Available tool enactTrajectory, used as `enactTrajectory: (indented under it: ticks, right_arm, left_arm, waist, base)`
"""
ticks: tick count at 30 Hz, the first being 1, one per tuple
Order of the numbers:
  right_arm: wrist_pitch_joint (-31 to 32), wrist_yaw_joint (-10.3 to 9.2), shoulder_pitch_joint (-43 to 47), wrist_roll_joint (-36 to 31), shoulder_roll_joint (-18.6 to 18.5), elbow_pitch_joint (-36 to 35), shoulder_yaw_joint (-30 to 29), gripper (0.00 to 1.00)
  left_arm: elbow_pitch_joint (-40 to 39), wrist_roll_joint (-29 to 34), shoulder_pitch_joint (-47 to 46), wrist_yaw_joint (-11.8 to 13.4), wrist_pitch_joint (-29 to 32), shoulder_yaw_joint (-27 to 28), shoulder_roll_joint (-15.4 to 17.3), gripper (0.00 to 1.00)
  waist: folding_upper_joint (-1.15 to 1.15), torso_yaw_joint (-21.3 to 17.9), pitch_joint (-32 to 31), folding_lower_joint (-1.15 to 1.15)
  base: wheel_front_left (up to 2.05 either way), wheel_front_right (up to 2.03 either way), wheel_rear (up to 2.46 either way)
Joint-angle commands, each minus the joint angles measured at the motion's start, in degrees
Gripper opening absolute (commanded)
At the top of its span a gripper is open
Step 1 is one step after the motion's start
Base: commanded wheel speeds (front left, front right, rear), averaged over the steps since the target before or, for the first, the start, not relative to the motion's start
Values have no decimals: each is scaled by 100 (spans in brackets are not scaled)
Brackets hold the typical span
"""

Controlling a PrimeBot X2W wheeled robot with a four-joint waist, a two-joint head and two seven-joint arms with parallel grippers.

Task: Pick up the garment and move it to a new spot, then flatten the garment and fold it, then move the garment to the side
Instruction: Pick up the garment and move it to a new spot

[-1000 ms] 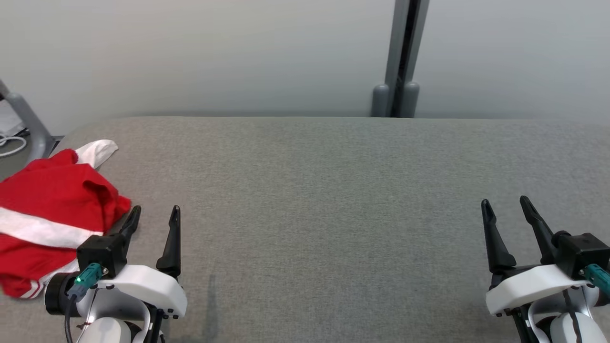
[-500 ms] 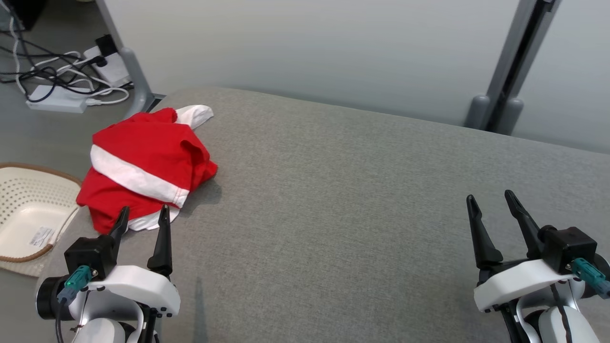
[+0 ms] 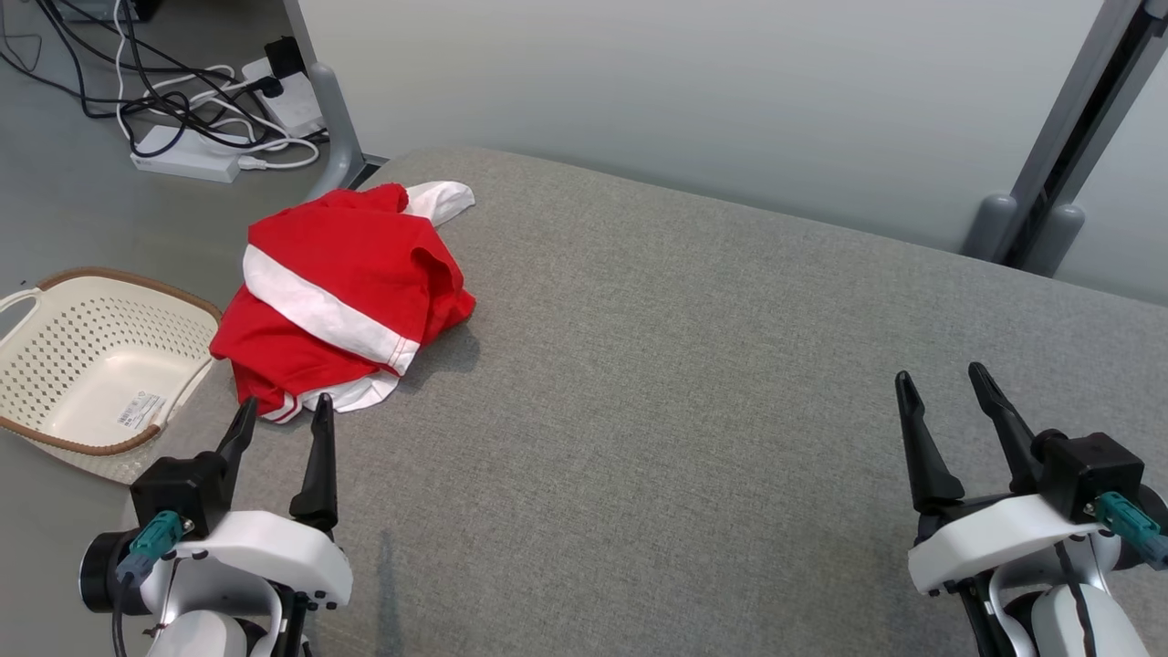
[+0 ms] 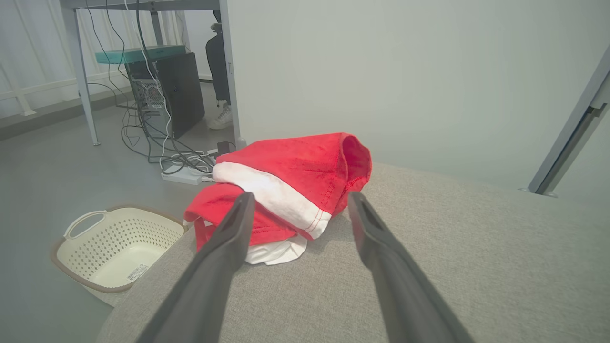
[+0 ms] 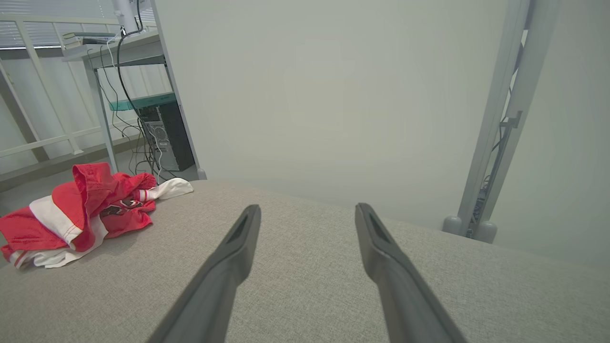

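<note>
Grey woven fabric covers the desk (image 3: pixel 693 429), which fills the lower and right parts of the head view. A pale wall (image 3: pixel 684 82) stands behind it and a grey post (image 3: pixel 1063 128) rises at the upper right. We see the garment (image 3: pixel 342 283), red with a white band and white hems, lying crumpled in a heap at the desk's upper-left corner, close to the edge.

Off the desk, at the left of the frame, a cream perforated basket (image 3: pixel 82 338) with a brown rim sits on the floor (image 3: pixel 55 210). A tangle of cables (image 3: pixel 182 100) and a white power strip (image 3: pixel 187 164) lie at the upper left.

Our left tool (image 3: pixel 285 406) sits at the lower left, its two dark fingers spread apart and empty. The fingertips hover above the desk near the garment's near hem, and they do not touch it. In the left wrist view the heap lies between and beyond the two fingertips.

Our right tool (image 3: pixel 941 376) is at the lower right, likewise spread wide and empty, over plain fabric and well apart from the garment. In the right wrist view the garment appears at the far left.
</note>
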Motion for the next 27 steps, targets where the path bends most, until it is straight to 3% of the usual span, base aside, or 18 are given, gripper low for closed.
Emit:
enactTrajectory:
  ticks: [1,16,27]
  right_arm:
    - [-19,8,-51,-19,-23,9,1,100]
    - [3,8,-129,-14,-21,-7,68,100]
    - [111,8,-423,-17,-79,-135,379,100]
  left_arm:
    - [31,-32,-71,18,-46,14,28,100]
    - [-25,-161,-561,-19,-6,-10,56,100]
    - [1168,-849,-1974,-409,1073,172,271,100]
  waist:
    - [0,4,8,0]
    - [0,-165,135,0]
    - [0,-736,670,0]
  base:
    - [0,0,0]
    - [0,0,0]
    - [0,0,0]
